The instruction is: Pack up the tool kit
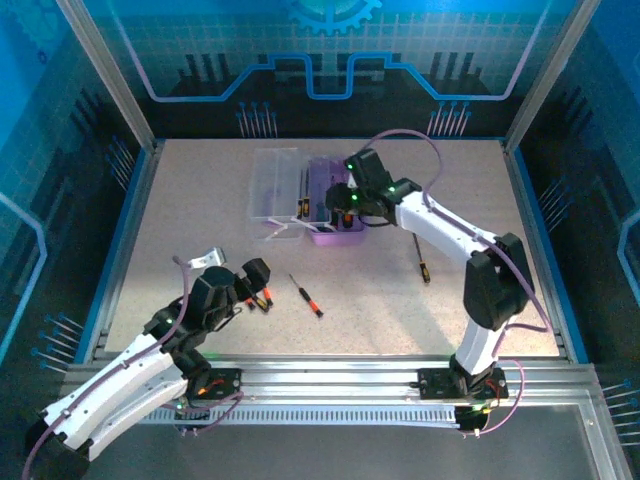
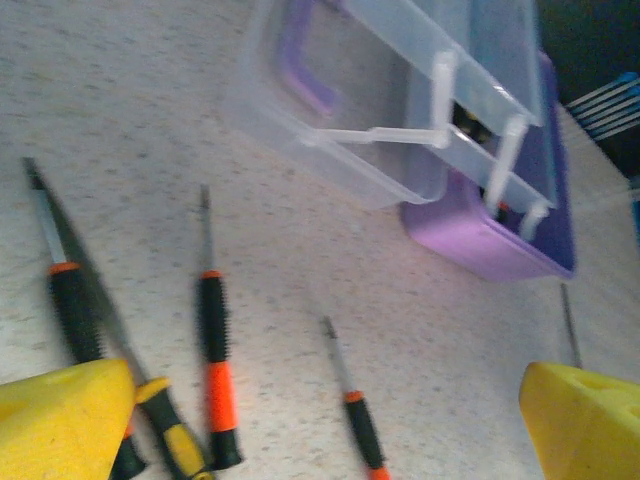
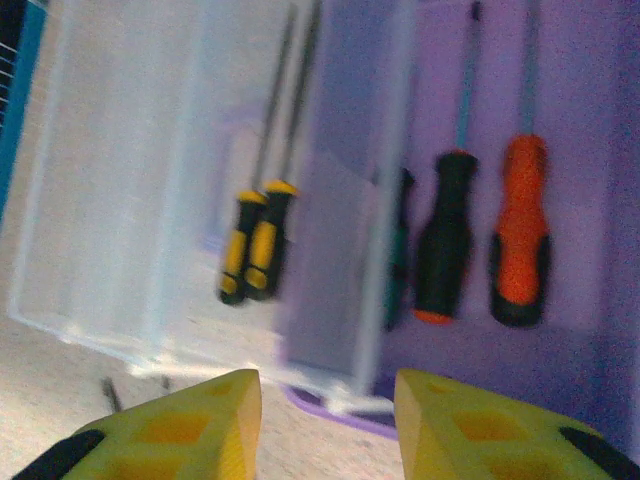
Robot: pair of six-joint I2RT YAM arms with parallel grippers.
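Extended over the small purple plastic case [image 1: 336,237], the right gripper [image 3: 328,400] stands parted and empty; nearer, the left gripper [image 2: 330,415] gapes wide.

Speckled table [image 1: 400,330] bears open purple case [image 1: 338,236] (clear lid [image 1: 275,185] laid leftward), centre screwdriver [image 1: 306,296], right screwdriver [image 1: 423,268].

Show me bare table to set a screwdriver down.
Free: table left of the clear lid; between the middle screwdriver and the right-hand screwdriver. Crowded: around the purple case and right gripper; screwdrivers by the left gripper.
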